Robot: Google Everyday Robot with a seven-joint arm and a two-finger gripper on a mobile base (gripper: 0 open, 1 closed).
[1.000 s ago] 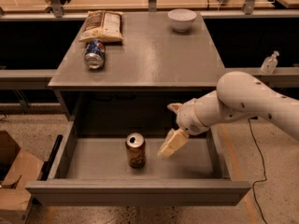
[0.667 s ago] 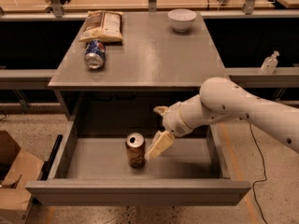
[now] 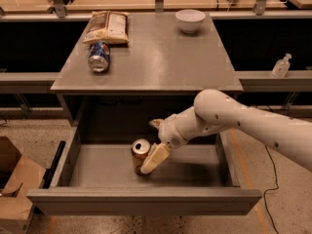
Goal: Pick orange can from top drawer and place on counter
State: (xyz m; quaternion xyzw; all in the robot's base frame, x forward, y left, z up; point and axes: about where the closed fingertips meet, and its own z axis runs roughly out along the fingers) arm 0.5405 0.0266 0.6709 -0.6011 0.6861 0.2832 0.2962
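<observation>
The orange can (image 3: pixel 140 151) stands upright on the floor of the open top drawer (image 3: pixel 102 167), left of middle, its silver top showing. My gripper (image 3: pixel 150 146) is down in the drawer at the can's right side and is open. Its near pale finger (image 3: pixel 155 159) lies across the can's right front, and the far finger (image 3: pixel 156 124) sits behind and to the right of the can. The can rests on the drawer floor. The grey counter (image 3: pixel 161 57) is the cabinet top above the drawer.
On the counter lie a blue-red-white can (image 3: pixel 99 56) on its side, a snack bag (image 3: pixel 107 27) and a white bowl (image 3: pixel 190 20). A cardboard box (image 3: pixel 14 179) stands on the floor at left. A clear bottle (image 3: pixel 282 65) stands on a ledge at right.
My arm has moved left across the drawer, bringing the open gripper from well right of the can up against the can's right side. The can has stayed in place.
</observation>
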